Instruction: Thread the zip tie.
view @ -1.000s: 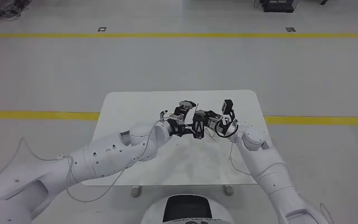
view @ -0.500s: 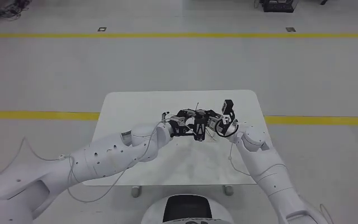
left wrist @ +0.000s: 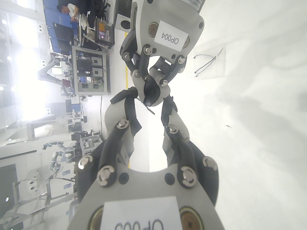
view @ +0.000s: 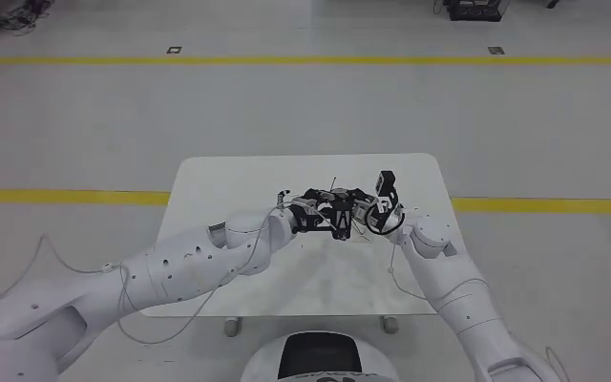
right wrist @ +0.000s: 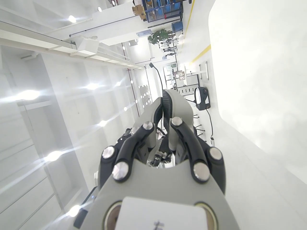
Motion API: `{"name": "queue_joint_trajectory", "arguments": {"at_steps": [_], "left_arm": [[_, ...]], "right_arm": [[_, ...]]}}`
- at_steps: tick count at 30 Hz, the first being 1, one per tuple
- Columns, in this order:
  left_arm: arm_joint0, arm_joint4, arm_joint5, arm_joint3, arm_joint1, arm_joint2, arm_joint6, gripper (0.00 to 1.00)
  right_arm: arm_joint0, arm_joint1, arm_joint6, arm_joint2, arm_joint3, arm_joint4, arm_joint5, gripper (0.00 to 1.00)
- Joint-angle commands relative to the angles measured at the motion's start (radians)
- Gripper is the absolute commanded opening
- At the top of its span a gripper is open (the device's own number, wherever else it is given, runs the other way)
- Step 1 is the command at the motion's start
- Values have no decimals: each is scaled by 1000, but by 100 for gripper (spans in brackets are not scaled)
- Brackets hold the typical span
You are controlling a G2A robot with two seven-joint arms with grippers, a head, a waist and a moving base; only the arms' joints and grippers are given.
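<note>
The jaws of the right gripper (right wrist: pixel 164 96) are closed tight on the zip tie (right wrist: pixel 159 76), pinching it partway along its strap. The jaws of the left gripper (left wrist: pixel 147 111) are partly open, closing, and hold nothing. Its two fingers sit on either side of the right gripper's pinched tips, one dark pad very near those tips, though contact cannot be told. Both grippers meet nose to nose above the middle of the white table (view: pixel 220 191), the left arm coming from the near left and the right arm from the near right. On the table surface beyond them lies a clear sheet (left wrist: pixel 219 69), and on it rest two thin black spare ties (left wrist: pixel 205 66), crossing each other at one end. The held zip tie is off the table. In the right wrist view its longer part runs out past the fingertips in a slight curve and ends in its small square head. In the left wrist view a short dark end pokes out of the other side of the pinch, into the gap between the left fingers. A tiny dark fleck (left wrist: pixel 229 126) lies apart on the bare tabletop.
</note>
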Motion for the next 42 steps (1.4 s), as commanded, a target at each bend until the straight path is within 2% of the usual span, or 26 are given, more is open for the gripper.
{"name": "queue_joint_trajectory", "arguments": {"at_steps": [1, 19, 32, 42], "left_arm": [[-2, 0, 0, 1, -1, 0, -4, 25], [-10, 0, -16, -8, -6, 0, -37, 15], [-8, 0, -28, -3, -12, 0, -29, 14], [-7, 0, -32, 0, -15, 0, -31, 12]], "right_arm": [[-1, 1, 2, 1, 2, -2, 4, 0], [-11, 11, 22, 1, -8, 3, 13, 0], [-20, 16, 22, 6, -18, 16, -20, 0], [-23, 20, 27, 5, -23, 21, -23, 0]]}}
